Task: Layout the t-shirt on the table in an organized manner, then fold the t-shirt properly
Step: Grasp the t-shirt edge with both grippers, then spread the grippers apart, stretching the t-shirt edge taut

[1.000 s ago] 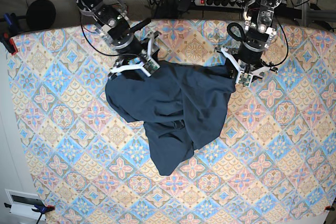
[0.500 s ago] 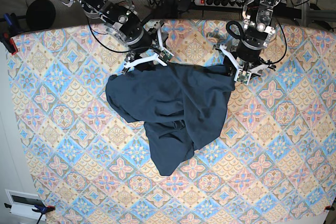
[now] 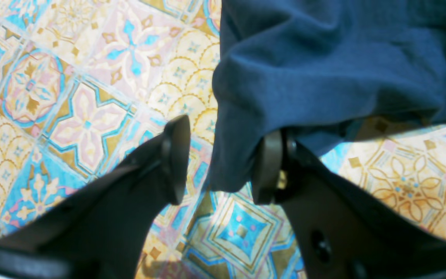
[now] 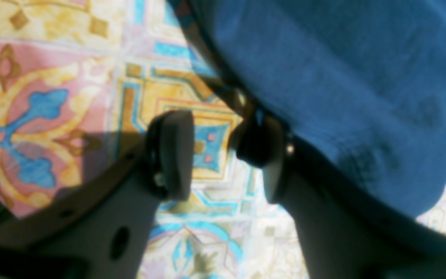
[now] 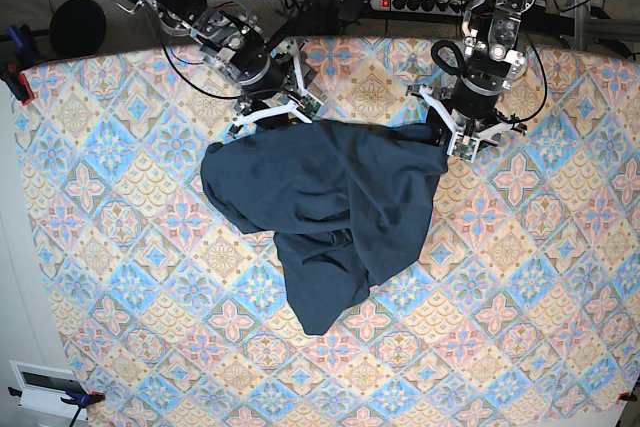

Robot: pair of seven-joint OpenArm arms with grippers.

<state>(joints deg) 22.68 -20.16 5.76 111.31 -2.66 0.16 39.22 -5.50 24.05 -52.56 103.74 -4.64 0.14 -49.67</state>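
Base view has the dark blue t-shirt (image 5: 310,177) bunched up mid-table (image 5: 150,267) on the floral tile pattern, one part poking out well below the rest. Left gripper (image 3: 221,162) has its jaws apart with a bit of shirt between them — can't tell if it's pinched. Right gripper (image 4: 227,159) is spread open too, shirt edge right by one finger.

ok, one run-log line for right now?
left fingers: open, shirt between | right fingers: open, at shirt edge | shirt: crumpled, unfolded
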